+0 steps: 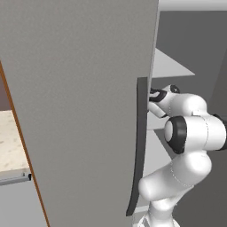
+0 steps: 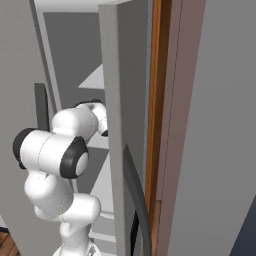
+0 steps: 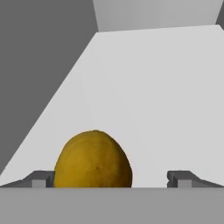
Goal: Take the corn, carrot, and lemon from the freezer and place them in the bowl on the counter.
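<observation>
A: Where is the lemon [image 3: 93, 159]?

B: In the hand view it lies on a white shelf [image 3: 166, 96] inside the freezer [image 1: 80, 102], low in the frame at about 7 o'clock from the centre. It is a dull yellow ball, and its lower part is cut off at the bottom of that view.

A: And the fingers [image 3: 111, 179]?

B: Spread wide, with nothing clamped. One tip [image 3: 39, 179] sits at 8 o'clock, right against the lemon's left side; whether they touch I cannot tell. The other tip [image 3: 181, 178] sits at 4 o'clock, well apart from the fruit, with bare shelf between them.

A: What do the base cameras give?

B: In the left base view the grey freezer door fills the left and middle, with its dark vertical handle [image 1: 139, 146] at about 5 o'clock. The white arm [image 1: 190, 133] rises at 4 o'clock and reaches past the door edge into the freezer at 2 o'clock. A strip of beige surface [image 1: 11, 142] shows at 9 o'clock. In the right base view the arm bends at 8 o'clock and goes behind the door edge.
</observation>
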You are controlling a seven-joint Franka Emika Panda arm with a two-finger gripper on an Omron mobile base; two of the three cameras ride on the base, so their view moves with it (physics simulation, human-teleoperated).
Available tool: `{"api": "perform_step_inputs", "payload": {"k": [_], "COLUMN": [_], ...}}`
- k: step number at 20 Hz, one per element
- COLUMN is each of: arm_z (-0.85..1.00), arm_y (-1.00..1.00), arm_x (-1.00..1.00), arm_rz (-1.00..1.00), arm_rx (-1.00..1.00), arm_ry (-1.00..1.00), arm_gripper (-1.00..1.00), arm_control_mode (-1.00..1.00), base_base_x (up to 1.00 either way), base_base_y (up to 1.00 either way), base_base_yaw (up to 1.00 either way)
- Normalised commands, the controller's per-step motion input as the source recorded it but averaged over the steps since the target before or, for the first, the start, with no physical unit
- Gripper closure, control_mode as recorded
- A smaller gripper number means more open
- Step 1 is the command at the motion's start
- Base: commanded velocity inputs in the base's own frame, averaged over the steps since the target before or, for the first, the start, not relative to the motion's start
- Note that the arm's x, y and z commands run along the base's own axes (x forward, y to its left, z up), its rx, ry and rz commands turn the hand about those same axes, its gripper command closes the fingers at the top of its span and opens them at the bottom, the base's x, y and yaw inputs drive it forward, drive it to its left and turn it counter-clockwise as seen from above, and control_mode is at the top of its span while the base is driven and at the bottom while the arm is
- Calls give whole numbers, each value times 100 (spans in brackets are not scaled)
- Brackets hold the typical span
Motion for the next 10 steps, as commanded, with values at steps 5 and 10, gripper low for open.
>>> {"api": "perform_step_inputs", "payload": {"k": [5, 10], "arm_z": [-15, -17], "arm_y": [0, 4], "arm_x": [9, 3], "arm_rz": [0, 0], "arm_rx": [0, 0], "arm_ry": [0, 0], "arm_gripper": [-100, 100], "arm_control_mode": [-100, -100], "base_base_x": [0, 0], "base_base_y": [0, 0], "base_base_yaw": [0, 0]}}
